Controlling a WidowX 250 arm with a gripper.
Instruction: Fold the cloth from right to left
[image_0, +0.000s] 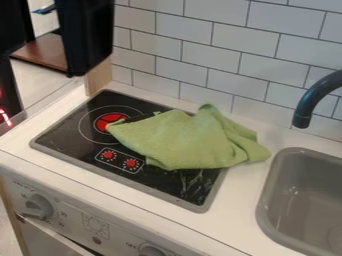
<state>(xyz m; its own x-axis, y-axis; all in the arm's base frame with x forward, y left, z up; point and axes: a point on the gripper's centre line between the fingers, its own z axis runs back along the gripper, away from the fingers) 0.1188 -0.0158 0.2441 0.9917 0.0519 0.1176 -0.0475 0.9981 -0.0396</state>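
1. Across the black glass-like stovetop (70, 132) with a grey rim lies a crumpled, light green cloth (177, 140), its right end on the white countertop (240, 217).
2. Its left corner points at a red round burner mark (110, 121); folds bunch at its right, beneath a raised rear peak.
3. Just in front of its left part are two red-and-white printed knobs (120, 160); farther right sit a grey rounded sink (265, 202) and a dark curved faucet (312, 100).
4. The step in hand seems to be getting hold of the right end; no clear right-to-left fold is made. The next move likely calls for pinching that edge, lifting, and laying it leftward without dragging the whole cloth.
5. Whether the gripper is spread or closed, the robot cannot be judged on. A tall black block-like form (85, 35), cut off at the top, may be arm or gripper. Layers beneath the cloth are hidden.
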